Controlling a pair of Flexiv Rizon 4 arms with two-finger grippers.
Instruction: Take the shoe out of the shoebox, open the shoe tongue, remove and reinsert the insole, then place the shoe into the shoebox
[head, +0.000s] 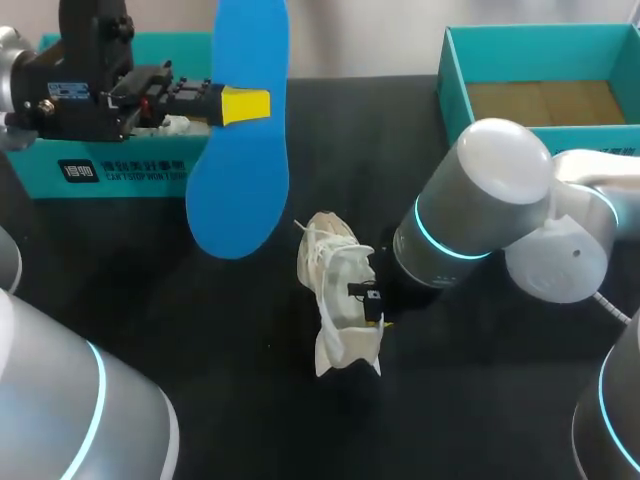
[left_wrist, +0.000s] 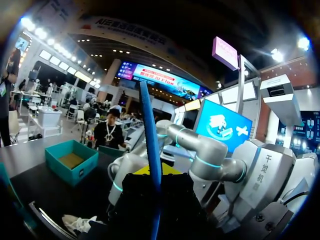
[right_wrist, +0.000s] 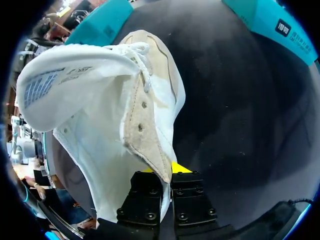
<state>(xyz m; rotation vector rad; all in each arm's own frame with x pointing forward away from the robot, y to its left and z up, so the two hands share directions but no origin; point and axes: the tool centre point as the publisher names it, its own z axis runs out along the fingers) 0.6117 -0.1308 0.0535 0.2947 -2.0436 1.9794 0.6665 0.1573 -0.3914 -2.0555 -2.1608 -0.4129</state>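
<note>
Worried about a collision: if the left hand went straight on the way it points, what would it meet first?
Likely the right arm, which lies straight ahead past the insole held in the left hand; depth is unclear.

**Three Cameras, One Worktop**

Our head camera sits high behind us and looks down over the whole black worktop (head: 250, 330), with both arms entering from its sides. Our left wrist camera is raised above the surface and looks roughly level along the left claw (left_wrist: 152, 172) towards our right arm (left_wrist: 200, 155). It shares the edge-on insole (left_wrist: 149, 130), the open shoebox (left_wrist: 59, 170) and the shoe (left_wrist: 80, 223) with the head view. Our right wrist camera looks down past the right claw (right_wrist: 167, 172) from very near, and that shoe fills its view.
</note>
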